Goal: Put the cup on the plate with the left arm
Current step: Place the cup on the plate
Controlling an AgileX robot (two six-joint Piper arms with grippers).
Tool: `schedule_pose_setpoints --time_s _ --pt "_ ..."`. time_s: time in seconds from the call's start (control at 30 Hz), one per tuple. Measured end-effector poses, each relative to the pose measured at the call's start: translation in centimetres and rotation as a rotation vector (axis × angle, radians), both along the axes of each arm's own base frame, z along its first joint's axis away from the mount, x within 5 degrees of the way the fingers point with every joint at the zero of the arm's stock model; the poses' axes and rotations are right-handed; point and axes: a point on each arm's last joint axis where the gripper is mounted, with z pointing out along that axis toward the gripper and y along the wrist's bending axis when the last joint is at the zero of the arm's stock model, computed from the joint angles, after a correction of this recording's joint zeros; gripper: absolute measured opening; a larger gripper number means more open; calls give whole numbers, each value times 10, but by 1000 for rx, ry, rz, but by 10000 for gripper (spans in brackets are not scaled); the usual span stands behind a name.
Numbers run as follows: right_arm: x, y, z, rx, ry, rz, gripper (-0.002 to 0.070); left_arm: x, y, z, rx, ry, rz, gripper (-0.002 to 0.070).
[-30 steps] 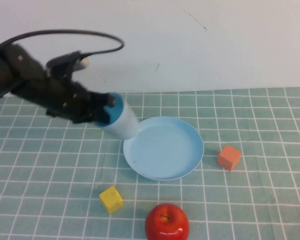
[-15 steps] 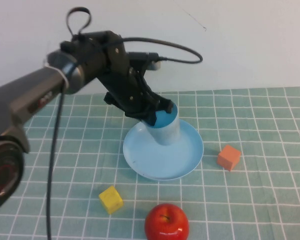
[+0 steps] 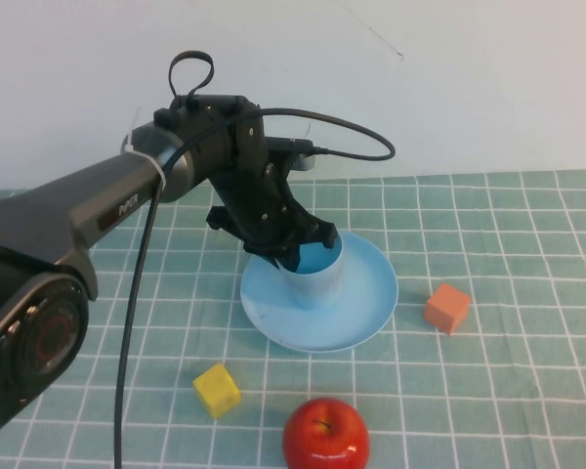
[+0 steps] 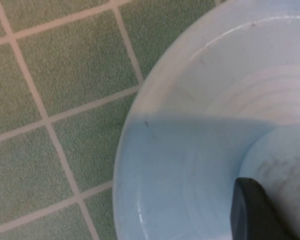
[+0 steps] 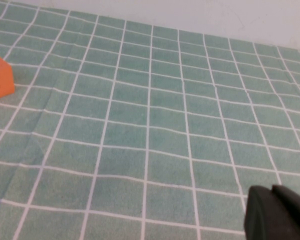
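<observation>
The left gripper (image 3: 295,249) was clamped on the rim of the cup (image 3: 313,277), which stood nearly upright directly beneath it over the plate's (image 3: 371,293) left half, while the right gripper (image 5: 277,212) stayed away beyond the orange block (image 3: 447,308), shut on nothing.

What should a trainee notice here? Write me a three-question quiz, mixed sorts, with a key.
1. True or false: the cup stands on the cloth beside the plate.
2. Which gripper grips the cup? A) left gripper, over the plate B) right gripper, over the cloth
3. Fill in: the fruit nearest the high camera is a red ___.
Key: 1 false, it is inside the plate's rim. 2 A. 3 apple.
</observation>
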Motion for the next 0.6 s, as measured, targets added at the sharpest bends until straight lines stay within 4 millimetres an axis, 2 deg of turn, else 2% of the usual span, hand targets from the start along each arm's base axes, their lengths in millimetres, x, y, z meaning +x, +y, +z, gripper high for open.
schedule_pose_setpoints --time_s 0.07,0.2,0.3,0.37,0.47,0.53,0.6 --pt "0 0 0 0 0 0 -2 0 0 -2 2 3 -4 114" --pt "0 0 0 0 0 0 -2 1 0 -5 5 8 -4 333" --pt "0 0 0 0 0 0 -2 2 -1 -2 1 0 -4 444" --pt "0 0 0 0 0 0 -2 3 -2 5 -2 -4 -8 470" --pt "0 0 0 0 0 0 -2 6 -4 21 -17 -32 -17 462" --pt "0 0 0 0 0 0 -2 8 -5 37 -28 -65 -30 430" --pt "0 0 0 0 0 0 -2 8 -5 62 -46 -123 -50 366"
